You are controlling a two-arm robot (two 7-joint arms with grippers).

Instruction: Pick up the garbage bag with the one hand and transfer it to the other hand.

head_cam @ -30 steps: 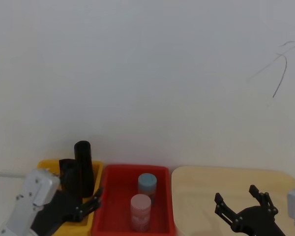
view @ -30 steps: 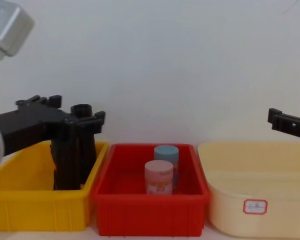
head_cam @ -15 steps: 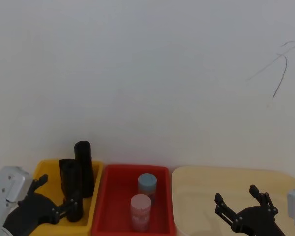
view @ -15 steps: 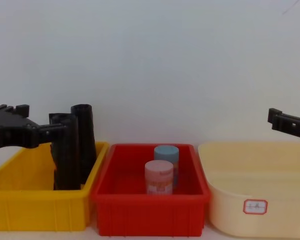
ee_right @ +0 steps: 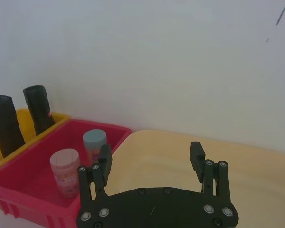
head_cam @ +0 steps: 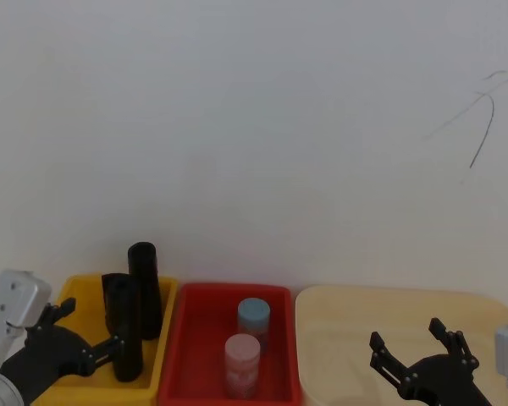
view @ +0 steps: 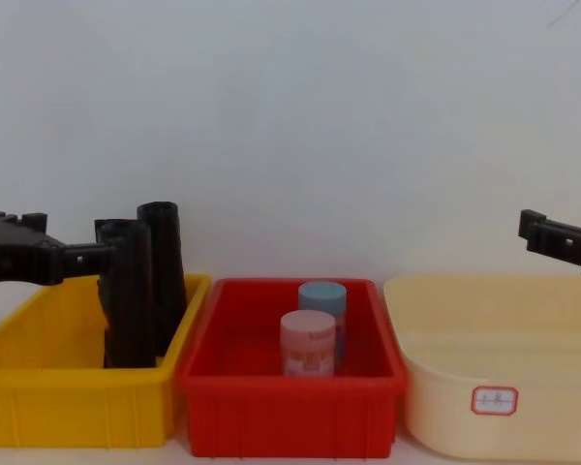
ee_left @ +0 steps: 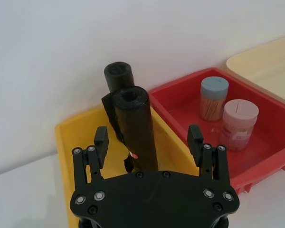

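Garbage bag [head_cam: 125, 328] is standing upright in the yellow bin [view: 77, 407], over at the robot's left. It's the nearer of two black rolls in there; the second black roll [head_cam: 144, 283] stands just behind it, touching or nearly so, and pokes up a bit higher.

Left hand [head_cam: 89, 330] is hanging over the near part of that yellow bin, level with the upper part of the bag, with its fingers spread wide. From the left wrist view the bag lines up right in the gap between the two fingers [ee_left: 101, 137], with space on both sides, so nothing is gripped. In the head view one fingertip looks very close to the side of the bag, but I can't tell if it actually touches.

Right hand [head_cam: 406, 334] is well apart from all that, hovering above the cream tub [view: 445, 387] on the robot's right, fingers also wide and holding nothing.

Between the two sits the red bin [view: 290, 412], with a pink jar [view: 307, 344] in front and a blue jar [view: 322, 295] right behind it, both upright.
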